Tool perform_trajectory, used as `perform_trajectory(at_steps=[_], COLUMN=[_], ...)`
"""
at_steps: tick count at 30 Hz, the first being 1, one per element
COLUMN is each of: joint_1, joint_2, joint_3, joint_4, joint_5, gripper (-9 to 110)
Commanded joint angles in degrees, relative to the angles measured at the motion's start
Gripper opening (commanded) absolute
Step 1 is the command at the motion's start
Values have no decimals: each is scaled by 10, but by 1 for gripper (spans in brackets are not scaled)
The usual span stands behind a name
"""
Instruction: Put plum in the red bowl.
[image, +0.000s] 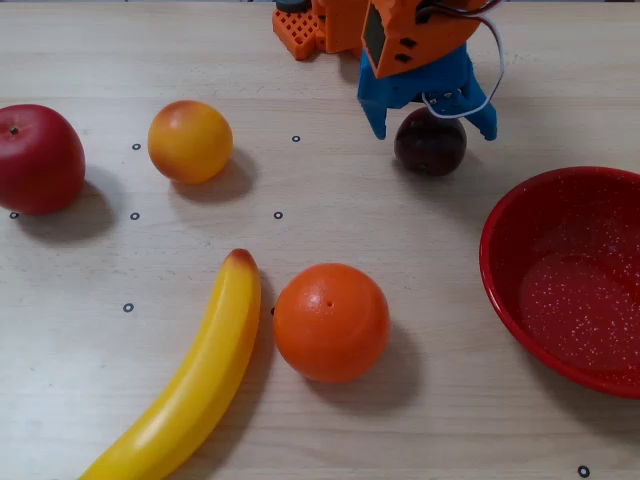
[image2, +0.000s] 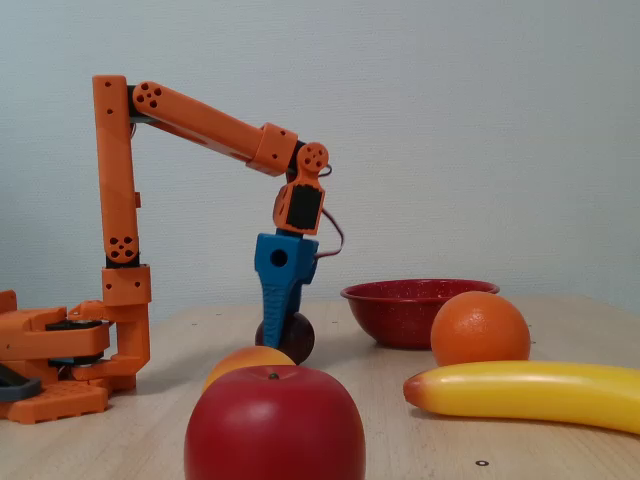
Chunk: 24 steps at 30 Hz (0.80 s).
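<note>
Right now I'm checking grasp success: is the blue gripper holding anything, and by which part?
The blue gripper straddles the small dark purple plum, its fingers at the plum's two sides. The plum rests on the wooden table; the fingers do not clamp it.
</note>
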Motion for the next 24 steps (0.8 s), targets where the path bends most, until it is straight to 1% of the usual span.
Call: perform_trajectory(at_steps=[1,17,22,24], joint_1=[8,-5,-6,-6], joint_2=[12,-4,-4,-6], joint_3=[-16,-24,-28,-29], joint_4=[-15,-25,-18,-17], joint_5=[-16,-8,-6,-5], gripper=[44,43,40,34])
